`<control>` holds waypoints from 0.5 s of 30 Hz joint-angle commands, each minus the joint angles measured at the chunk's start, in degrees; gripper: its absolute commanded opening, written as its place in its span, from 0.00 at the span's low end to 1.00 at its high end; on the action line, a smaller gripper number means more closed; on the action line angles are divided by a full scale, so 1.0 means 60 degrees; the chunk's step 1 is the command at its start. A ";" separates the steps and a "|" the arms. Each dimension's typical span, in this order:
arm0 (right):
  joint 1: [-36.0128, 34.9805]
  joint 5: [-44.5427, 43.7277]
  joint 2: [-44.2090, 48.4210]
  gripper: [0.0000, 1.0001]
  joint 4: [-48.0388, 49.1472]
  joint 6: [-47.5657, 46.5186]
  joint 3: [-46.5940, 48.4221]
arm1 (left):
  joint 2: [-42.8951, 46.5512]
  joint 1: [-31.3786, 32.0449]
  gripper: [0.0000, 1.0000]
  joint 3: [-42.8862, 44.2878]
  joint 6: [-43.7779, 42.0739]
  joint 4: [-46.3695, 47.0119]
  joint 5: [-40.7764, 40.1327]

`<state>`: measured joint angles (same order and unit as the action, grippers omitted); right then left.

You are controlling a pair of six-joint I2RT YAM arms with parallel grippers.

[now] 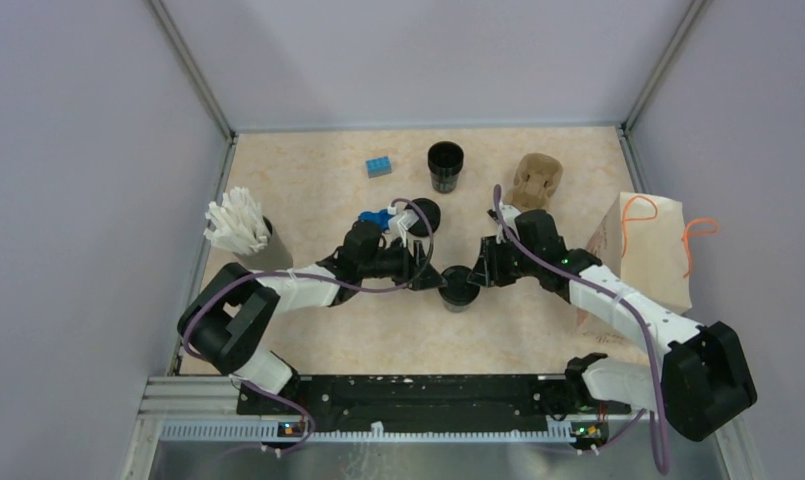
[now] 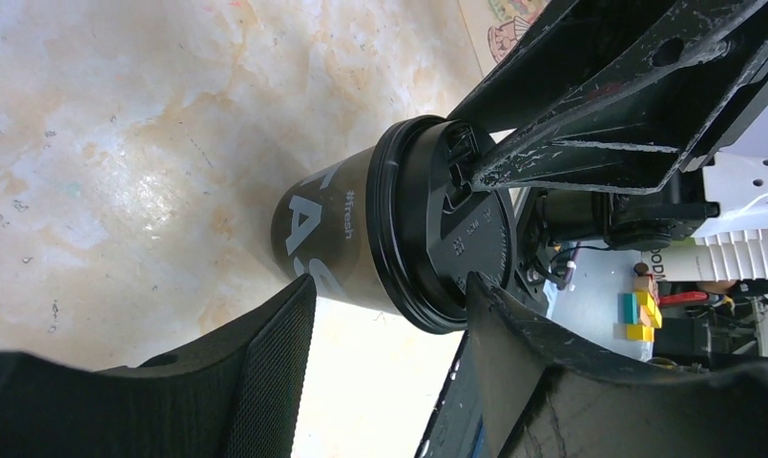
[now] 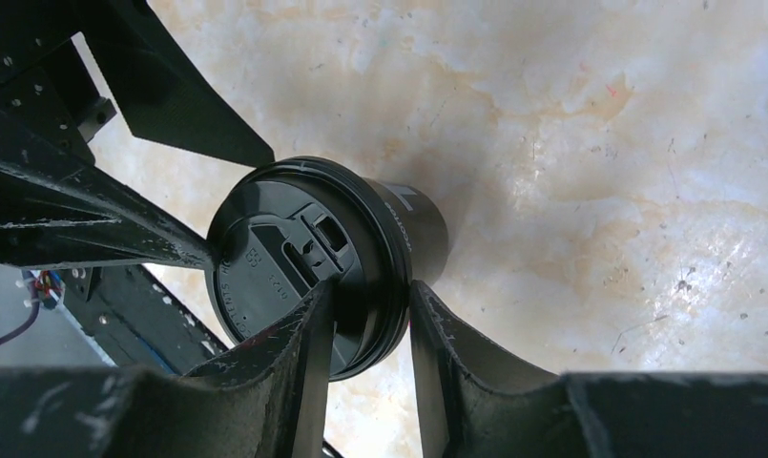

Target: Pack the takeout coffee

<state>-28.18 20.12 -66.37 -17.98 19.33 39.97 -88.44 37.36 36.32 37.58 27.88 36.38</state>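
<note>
Cup stands lidded at table centre. Right gripper, at cup's 2 o'clock, pinches the lid rim. Left gripper, at 10 o'clock, straddles the rim, fingers spread.

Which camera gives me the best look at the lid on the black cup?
Right wrist: the lid faces the camera, most of its top showing. Left wrist shows it obliquely, with the right gripper overlapping it. Top external shows only a small dark disc.
</note>
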 commanded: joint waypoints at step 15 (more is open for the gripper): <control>0.0156 -0.0197 0.0297 0.33 0.0787 0.0441 -0.1580 | -0.0053 0.0594 0.40 -0.0373 -0.1022 -0.2062 -0.2821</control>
<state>-27.55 21.12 -64.45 -9.82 21.69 34.61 -87.46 40.42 37.67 34.81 25.36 29.15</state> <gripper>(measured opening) 0.331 0.438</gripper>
